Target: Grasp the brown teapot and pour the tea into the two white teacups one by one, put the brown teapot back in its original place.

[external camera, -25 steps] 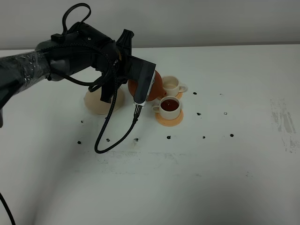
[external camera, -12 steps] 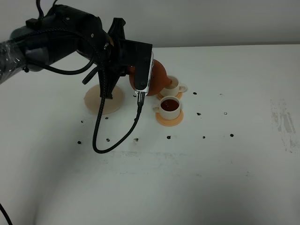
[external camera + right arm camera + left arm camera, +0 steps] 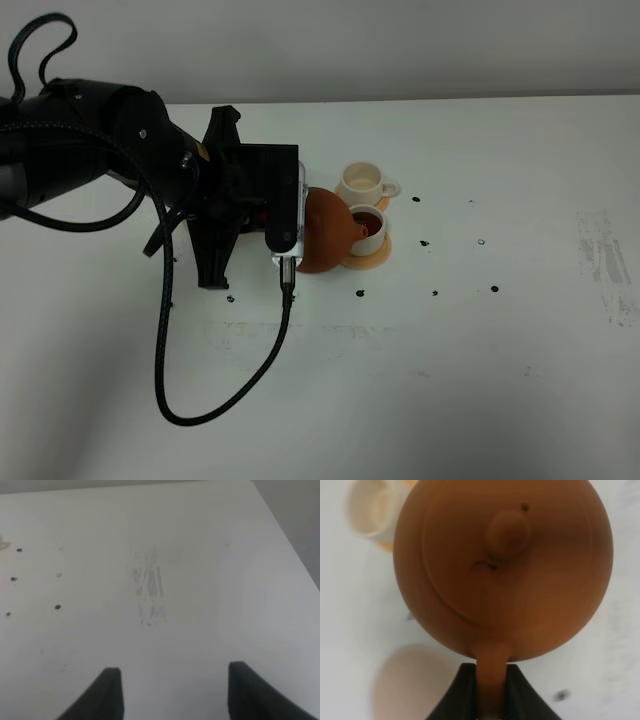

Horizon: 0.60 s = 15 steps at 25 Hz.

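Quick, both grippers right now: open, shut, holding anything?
Left gripper: shut on the handle of the brown teapot.
Right gripper: open, holding nothing.

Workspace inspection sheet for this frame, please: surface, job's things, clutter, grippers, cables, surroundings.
Surface: white table, black dots, grey scuffs on right.
Job's things: brown teapot held beside near teacup, which holds dark tea; far teacup looks pale inside; both on orange coasters; beige saucer without teapot.
Clutter: nothing seen.
Grippers: left gripper shut on teapot handle; right gripper open, empty.
Cables: black cable hangs in a loop over table.
Surroundings: grey wall.
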Each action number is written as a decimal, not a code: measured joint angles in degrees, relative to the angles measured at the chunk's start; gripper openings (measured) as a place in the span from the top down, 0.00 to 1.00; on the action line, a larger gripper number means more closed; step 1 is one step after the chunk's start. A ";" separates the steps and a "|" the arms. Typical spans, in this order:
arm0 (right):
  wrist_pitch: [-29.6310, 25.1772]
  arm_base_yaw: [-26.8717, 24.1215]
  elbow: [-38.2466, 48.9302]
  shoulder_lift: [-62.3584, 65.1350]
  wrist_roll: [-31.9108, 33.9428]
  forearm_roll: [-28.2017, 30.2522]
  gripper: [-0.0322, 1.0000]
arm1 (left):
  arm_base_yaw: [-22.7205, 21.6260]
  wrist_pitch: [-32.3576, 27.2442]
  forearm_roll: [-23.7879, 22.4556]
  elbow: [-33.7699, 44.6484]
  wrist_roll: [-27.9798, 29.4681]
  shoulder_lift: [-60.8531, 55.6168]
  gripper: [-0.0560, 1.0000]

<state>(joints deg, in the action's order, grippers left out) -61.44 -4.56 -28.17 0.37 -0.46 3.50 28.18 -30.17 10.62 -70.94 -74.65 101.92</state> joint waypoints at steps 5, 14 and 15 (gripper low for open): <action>0.00 0.00 0.00 0.00 0.00 0.00 0.53 | 0.69 0.23 7.18 4.09 0.00 -0.85 0.85; 0.00 0.00 0.00 0.00 0.00 0.00 0.53 | 0.87 7.51 13.63 11.17 -1.10 0.60 0.85; 0.00 0.00 0.00 0.00 0.00 0.00 0.53 | 0.87 7.80 14.38 11.50 -1.25 1.21 0.85</action>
<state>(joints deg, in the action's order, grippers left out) -61.44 -4.56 -28.17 0.37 -0.46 3.50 29.05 -22.37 25.00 -59.43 -75.90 103.13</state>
